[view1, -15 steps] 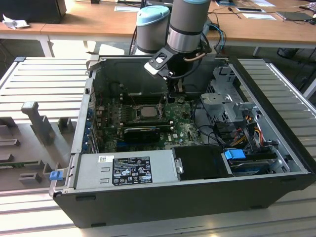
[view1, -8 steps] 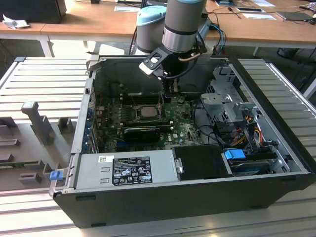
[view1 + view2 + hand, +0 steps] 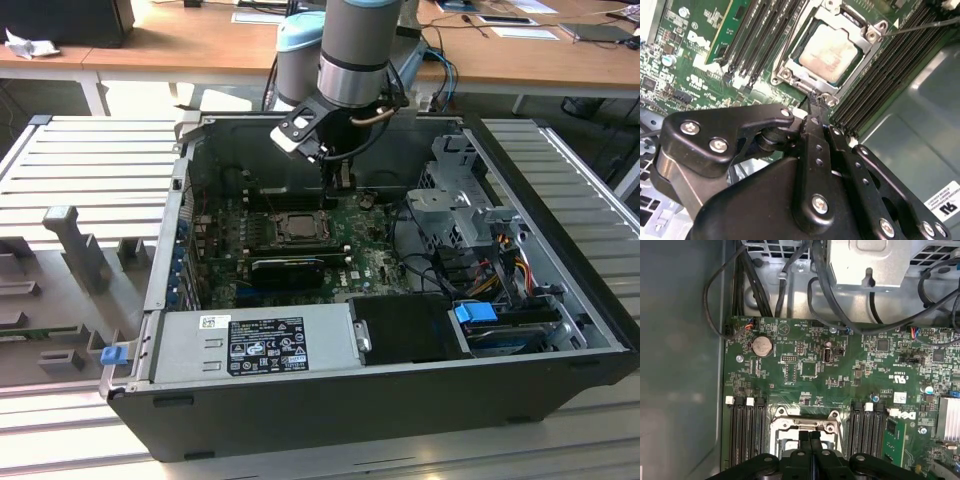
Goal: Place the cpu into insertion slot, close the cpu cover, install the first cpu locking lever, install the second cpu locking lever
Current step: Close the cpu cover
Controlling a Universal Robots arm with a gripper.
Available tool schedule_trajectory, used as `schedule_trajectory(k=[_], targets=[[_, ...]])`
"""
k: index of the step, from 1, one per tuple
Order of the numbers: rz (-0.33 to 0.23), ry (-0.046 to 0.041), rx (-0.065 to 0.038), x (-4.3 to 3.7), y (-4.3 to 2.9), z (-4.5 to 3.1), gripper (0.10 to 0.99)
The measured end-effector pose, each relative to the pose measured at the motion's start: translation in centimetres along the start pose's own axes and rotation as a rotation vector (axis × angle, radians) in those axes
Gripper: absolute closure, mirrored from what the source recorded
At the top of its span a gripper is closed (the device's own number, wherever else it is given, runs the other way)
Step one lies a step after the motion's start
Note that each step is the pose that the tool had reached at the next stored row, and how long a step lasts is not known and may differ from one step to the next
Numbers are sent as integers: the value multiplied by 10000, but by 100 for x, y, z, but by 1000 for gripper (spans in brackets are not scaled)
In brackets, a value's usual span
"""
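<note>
The cpu (image 3: 830, 52), a pale silvery square, lies flat in the insertion slot (image 3: 785, 75) on the green board. The cpu cover (image 3: 867, 50), a silvery frame, lies down around it with the chip showing through its window. A thin lever rod (image 3: 920, 27) sticks out from one corner of the socket. My gripper (image 3: 815, 100) is shut with nothing visible between its fingers, and its tips hang just above the socket's edge. In the exterior view the gripper (image 3: 341, 180) hovers behind the cpu (image 3: 299, 228). In the first wrist view the shut gripper (image 3: 810, 434) stands over the slot's frame (image 3: 785, 426).
Black memory slots (image 3: 755, 45) flank the socket on both sides. A memory module stands in front of it, then the power supply (image 3: 255, 345). A metal drive cage (image 3: 455, 200) and cables (image 3: 765, 285) stand at the exterior view's right. The case walls surround the board.
</note>
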State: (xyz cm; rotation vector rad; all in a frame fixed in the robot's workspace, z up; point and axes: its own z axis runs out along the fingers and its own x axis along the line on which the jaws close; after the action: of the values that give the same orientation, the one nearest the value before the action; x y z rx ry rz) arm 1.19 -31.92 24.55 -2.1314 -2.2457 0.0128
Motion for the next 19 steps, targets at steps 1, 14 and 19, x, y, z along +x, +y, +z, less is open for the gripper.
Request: schedule_trajectory(k=[1,14,19], targets=[[-6,26,-2,0,0,8,980],[-251,25,-71,14,-343,123,980],[-251,24,-71,16,-394,125,980]])
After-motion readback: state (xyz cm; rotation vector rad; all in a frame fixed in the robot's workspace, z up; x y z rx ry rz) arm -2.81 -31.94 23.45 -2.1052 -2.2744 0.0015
